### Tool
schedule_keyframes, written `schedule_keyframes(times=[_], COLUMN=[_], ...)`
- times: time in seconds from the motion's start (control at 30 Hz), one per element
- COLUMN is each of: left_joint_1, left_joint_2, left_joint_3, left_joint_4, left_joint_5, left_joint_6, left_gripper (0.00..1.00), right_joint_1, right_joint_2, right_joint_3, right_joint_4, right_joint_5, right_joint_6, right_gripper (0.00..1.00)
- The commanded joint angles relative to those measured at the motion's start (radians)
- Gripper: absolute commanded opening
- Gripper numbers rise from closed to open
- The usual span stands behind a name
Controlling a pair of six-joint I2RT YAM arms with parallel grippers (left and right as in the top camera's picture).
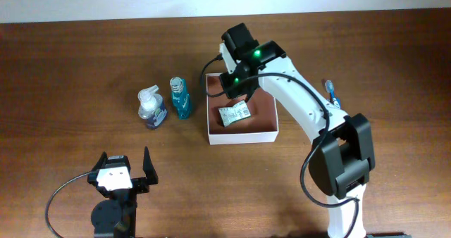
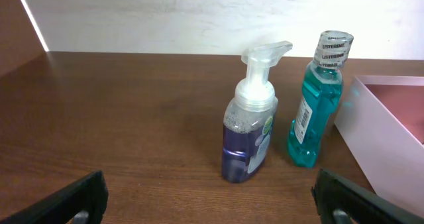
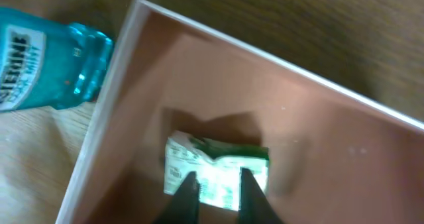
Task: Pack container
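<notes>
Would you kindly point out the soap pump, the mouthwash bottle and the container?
soap pump (image 2: pixel 250 141), left wrist view, clear body
mouthwash bottle (image 2: pixel 317 111), left wrist view, blue body
container (image 1: pixel 243 137), overhead view, front white wall

The right arm (image 1: pixel 296 90) hides the container's (image 1: pixel 243 136) far left corner. Inside the container the packet's (image 3: pixel 218 168) print is blurred; left of the container the mouthwash bottle (image 3: pixel 46 65) is cut off.

Wood table (image 1: pixel 70 69), matt container (image 1: pixel 264 118), plastic soap btl (image 1: pixel 151 108)
</notes>
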Motion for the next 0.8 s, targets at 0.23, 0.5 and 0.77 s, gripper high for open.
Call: schedule_keyframes(times=[0.23, 0.5, 0.77], left_joint_1=[0.005, 0.005, 0.005], left_joint_2=[-0.005, -0.005, -0.005], left_joint_3=[-0.009, -0.009, -0.009], left_joint_4=[0.006, 0.006, 0.006], left_joint_5=[0.018, 0.018, 0.018], left_joint_6=[0.015, 0.015, 0.015], left_gripper=[0.99, 0.99, 0.99], right_joint_1=[0.045, 0.045, 0.043], right_joint_2=[0.079, 0.135, 0.174], right_joint_3=[0.002, -0.002, -0.042], right_joint_4=[0.040, 0.040, 0.047], right_joint_5=[0.078, 0.074, 0.074], right_joint_6=[0.081, 0.084, 0.084], right_gripper=[0.04, 0.04, 0.04])
